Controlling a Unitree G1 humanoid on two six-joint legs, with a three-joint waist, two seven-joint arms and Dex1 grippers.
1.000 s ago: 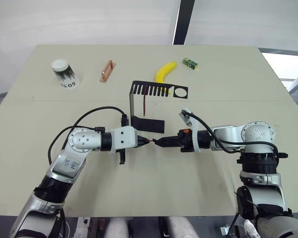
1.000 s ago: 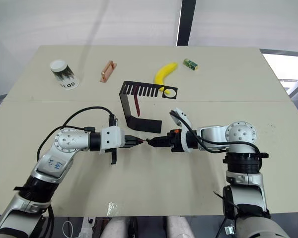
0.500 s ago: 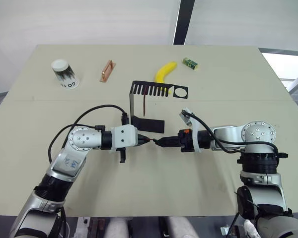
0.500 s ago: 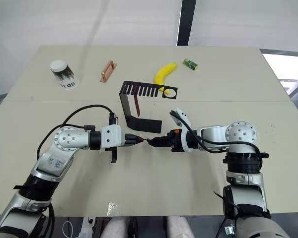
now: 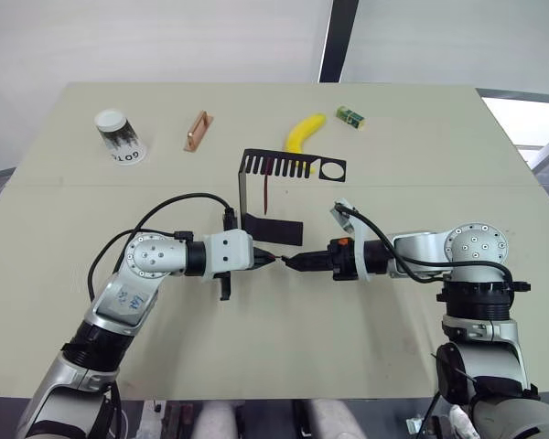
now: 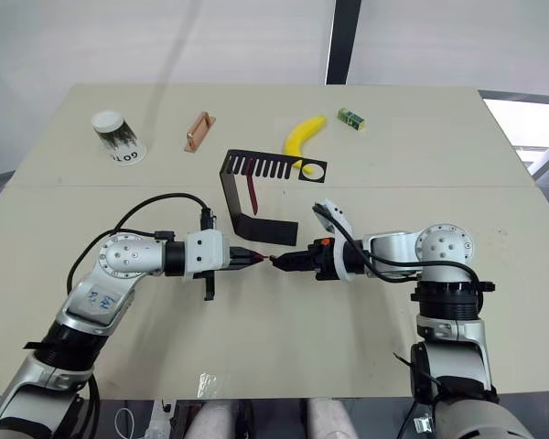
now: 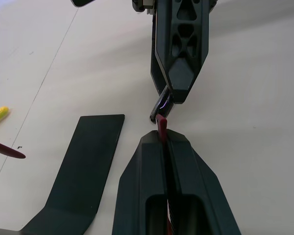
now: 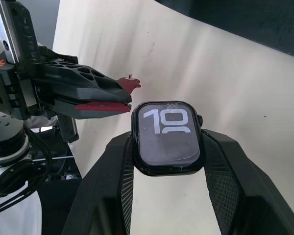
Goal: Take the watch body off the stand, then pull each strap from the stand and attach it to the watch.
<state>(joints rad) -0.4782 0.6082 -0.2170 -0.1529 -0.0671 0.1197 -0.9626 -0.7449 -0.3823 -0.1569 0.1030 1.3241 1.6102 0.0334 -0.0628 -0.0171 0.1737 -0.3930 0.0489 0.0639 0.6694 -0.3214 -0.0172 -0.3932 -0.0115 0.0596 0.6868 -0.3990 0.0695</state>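
My right gripper (image 8: 168,161) is shut on the watch body (image 8: 168,137), a black rounded-square case whose screen shows light digits. My left gripper (image 7: 162,142) is shut on a dark red strap (image 7: 161,125), whose tip sticks out toward the watch edge (image 7: 161,104). The two grippers meet tip to tip just in front of the stand (image 5: 273,197) at mid-table, left gripper (image 5: 268,260) facing right gripper (image 5: 291,263). A second dark red strap (image 5: 267,194) hangs from the stand's slotted top shelf.
At the table's back stand a white paper cup (image 5: 119,135), a copper-coloured handle (image 5: 198,130), a yellow banana (image 5: 304,132) and a small green block (image 5: 350,115). The stand's flat base (image 7: 83,161) lies close beside my left gripper.
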